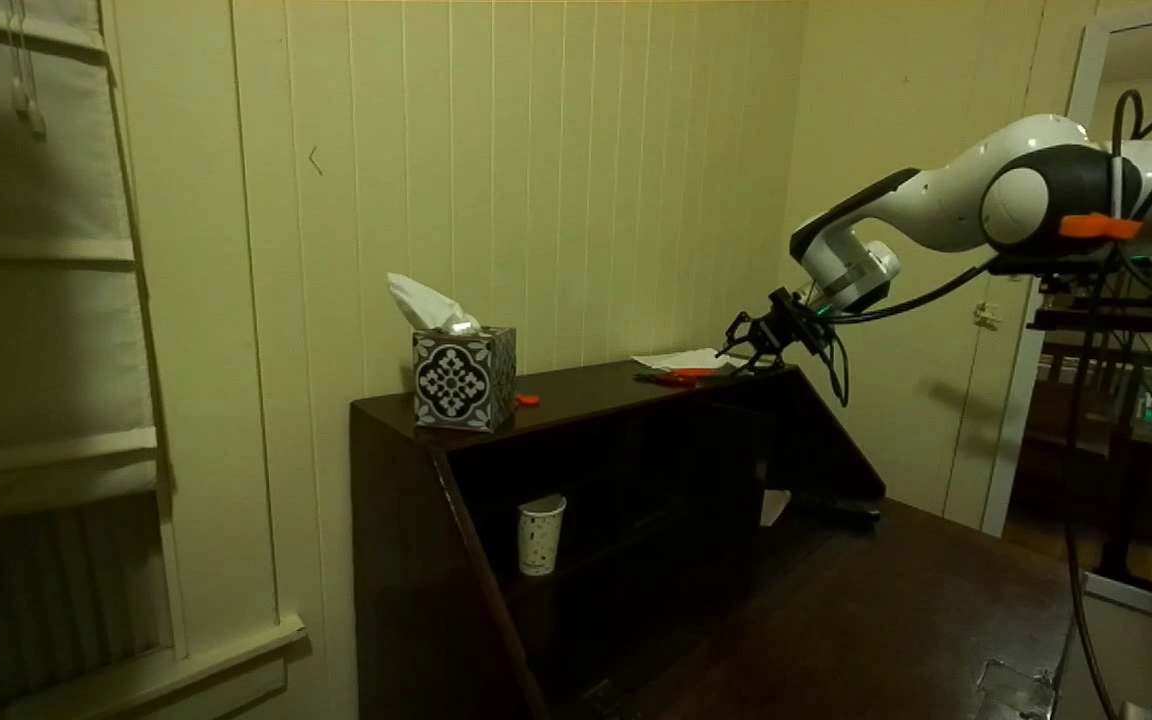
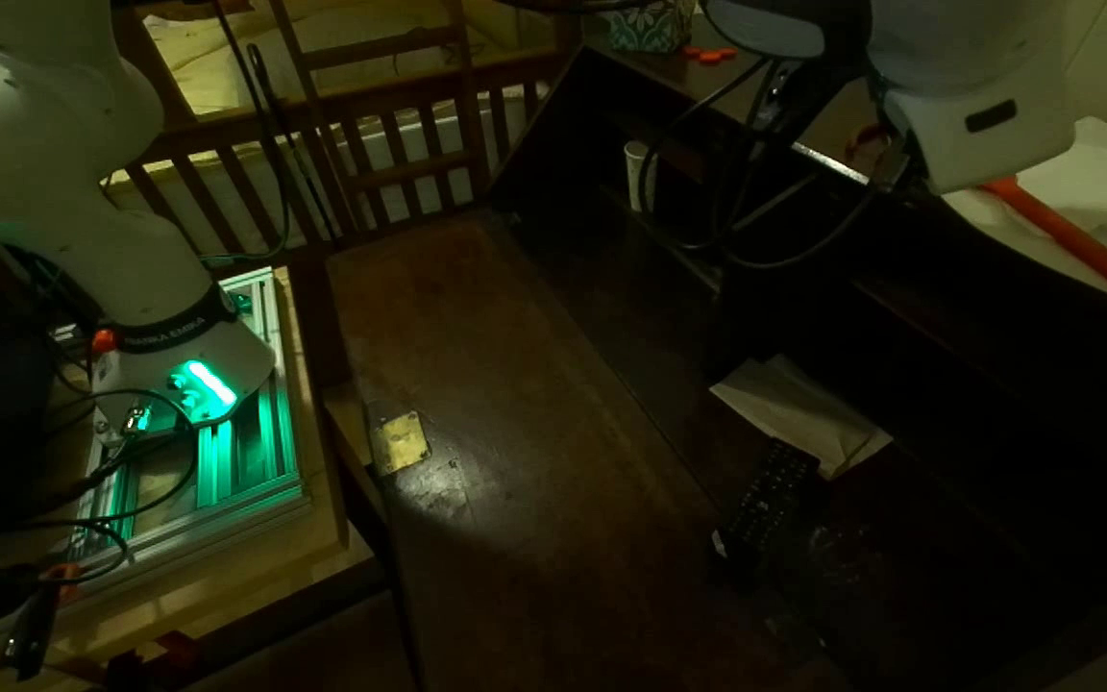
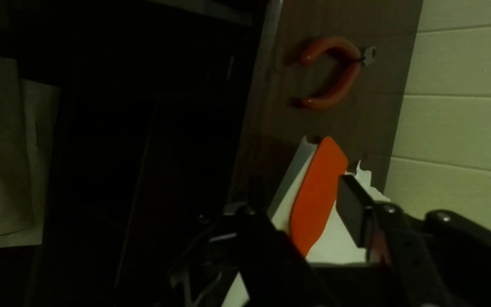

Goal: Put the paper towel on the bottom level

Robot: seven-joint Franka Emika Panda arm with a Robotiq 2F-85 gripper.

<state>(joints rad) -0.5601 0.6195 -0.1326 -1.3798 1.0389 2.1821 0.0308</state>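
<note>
The paper towel [image 1: 674,359] is a white sheet lying on the cabinet's top board by the wall. It also shows in an exterior view [image 2: 1106,178] and in the wrist view [image 3: 335,243], with a torn edge. A flat orange-red item [image 3: 317,196] lies across it. My gripper [image 1: 733,361] is just over the paper's near end. In the wrist view my gripper [image 3: 303,202] is open, with the orange-red item and white paper showing between its fingers; contact cannot be told. The bottom level [image 2: 534,461] is the broad dark-brown surface, also in an exterior view [image 1: 896,600].
A patterned tissue box [image 1: 463,382] and a small orange item [image 1: 527,400] stand on the top board. A red U-shaped tool [image 3: 339,79] lies near the paper. A speckled cup [image 1: 540,537] stands in the cubby. Folded paper [image 2: 794,408] and a black keypad [image 2: 770,495] lie lower.
</note>
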